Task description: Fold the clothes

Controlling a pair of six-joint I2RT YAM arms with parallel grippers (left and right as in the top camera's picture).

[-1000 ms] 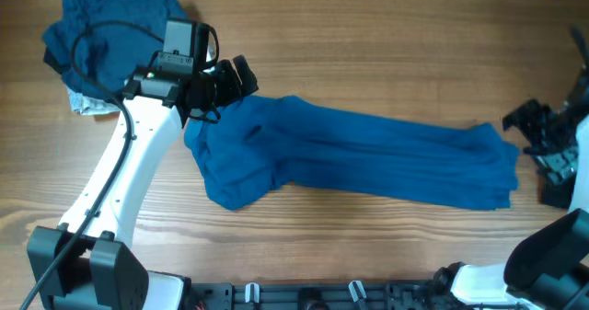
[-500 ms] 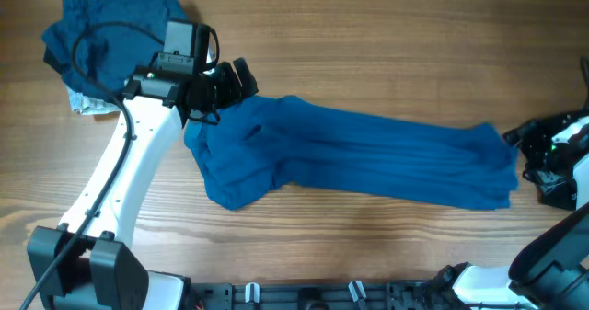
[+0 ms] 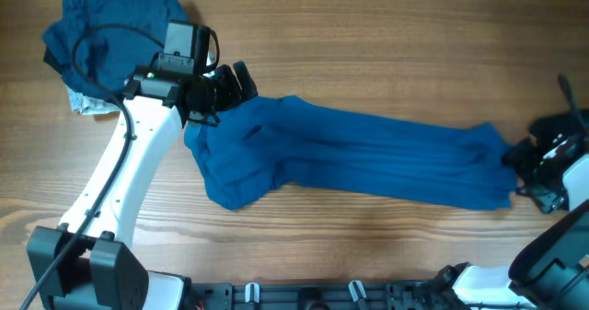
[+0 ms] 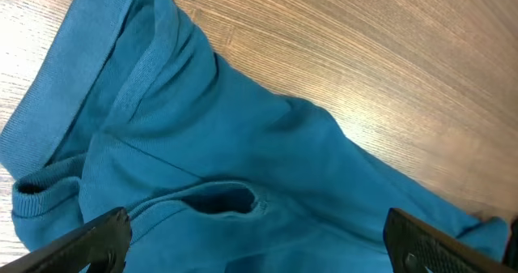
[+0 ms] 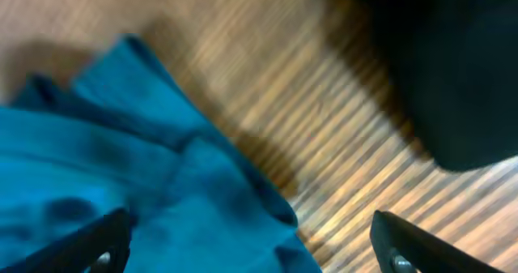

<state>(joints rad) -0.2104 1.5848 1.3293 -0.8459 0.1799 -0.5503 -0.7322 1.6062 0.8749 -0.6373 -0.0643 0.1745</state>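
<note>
Your blue shirt (image 3: 368, 154) lies stretched left to right across the surface (image 3: 386, 52), light and limp, so with left fingers (image 4: 85, 241) and right fingers (image 5: 89, 245) both spread apart, pinch the thicker seamed edges at each end.

blue shirt (image 3: 368, 154): soft matt knit cloth | table (image 3: 368, 34): smooth grained wood | left arm (image 3: 118, 177): glossy white plastic
</note>
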